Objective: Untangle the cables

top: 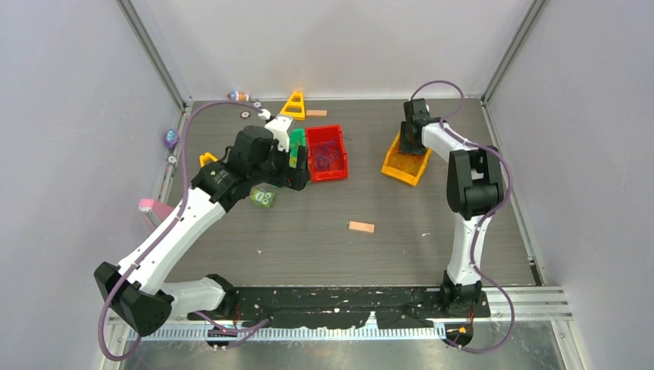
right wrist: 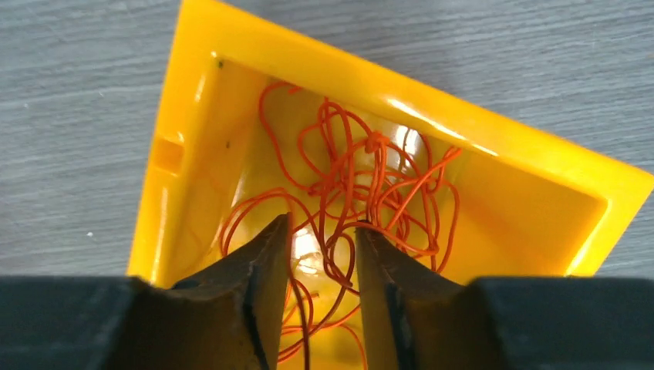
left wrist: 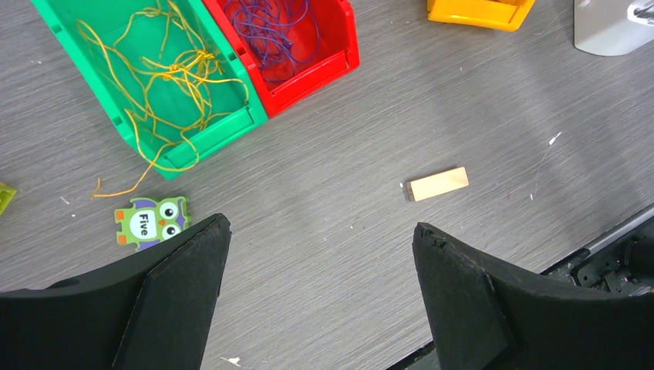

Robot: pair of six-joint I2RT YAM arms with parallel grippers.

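- Left wrist view: the left gripper (left wrist: 321, 225) is shown released, its jaws set wide apart above bare table (left wrist: 339, 154) with nothing between them. Only the two fingers are seen; everything behind them is cut off by the lower edge.
- Yellow cables (left wrist: 173, 69) are heaped in the green bin (left wrist: 220, 131), with one strand trailing over its rim onto the table. Purple cables (left wrist: 270, 31) lie in the red bin (left wrist: 308, 81), which is set against the green bin's side. Both bins are cropped by the upper edge.
- Open table separates the fingers from the bins. A wooden block (left wrist: 436, 183) lies near one fingertip, and an owl tile (left wrist: 150, 222) marked "Five" lies just beside the other. Only a corner of the yellow bin (left wrist: 478, 11) is seen.
- Right wrist view: the right gripper (right wrist: 321, 225) stands inside the yellow bin, jaws parted by a narrow gap. Orange cables (right wrist: 370, 177) are tangled on the bin floor, and a few strands pass through the gap. Whether any strand is touched cannot be told. The bin's near wall is hidden behind the fingers.
- Top view: the right gripper's fingers are concealed within the yellow bin, and most of the green bin is covered by the left arm. The middle of the table is open, bearing only the wooden block. Small items at the far left corner are too small to identify, apart from a yellow triangular piece (top: 294, 105).
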